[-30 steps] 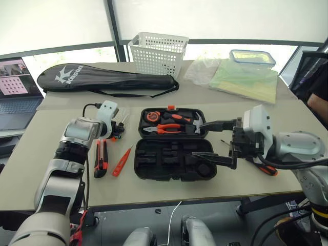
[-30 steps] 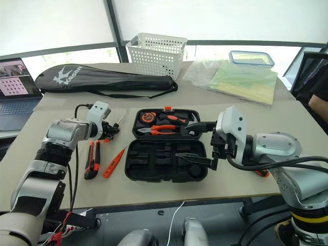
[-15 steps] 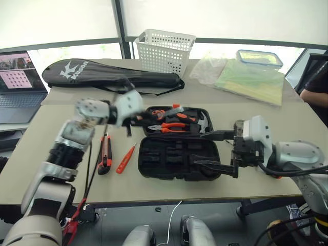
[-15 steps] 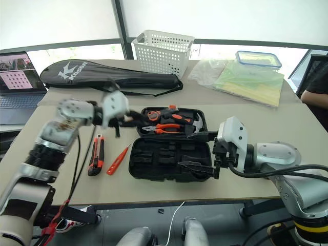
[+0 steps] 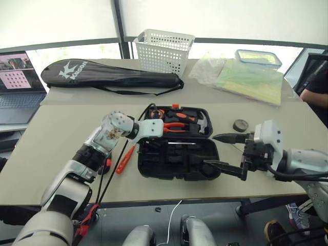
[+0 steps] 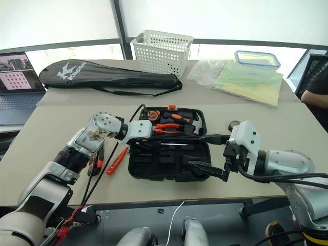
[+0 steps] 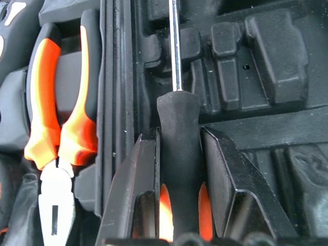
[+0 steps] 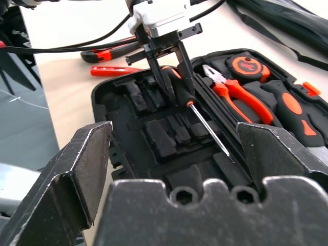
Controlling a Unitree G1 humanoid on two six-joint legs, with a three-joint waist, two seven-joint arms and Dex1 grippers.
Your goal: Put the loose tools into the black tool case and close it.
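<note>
Black tool case [image 5: 177, 161] open, left hand [image 8: 171, 77] gripping screwdriver [image 7: 177, 148] inside

My held screwdriver [image 7: 177, 154] handle's butt under the fingers [image 7: 138, 189]; utility knife [image 5: 106, 165] mostly behind my left forearm, nine o'clock of the case [image 5: 177, 166].
</note>
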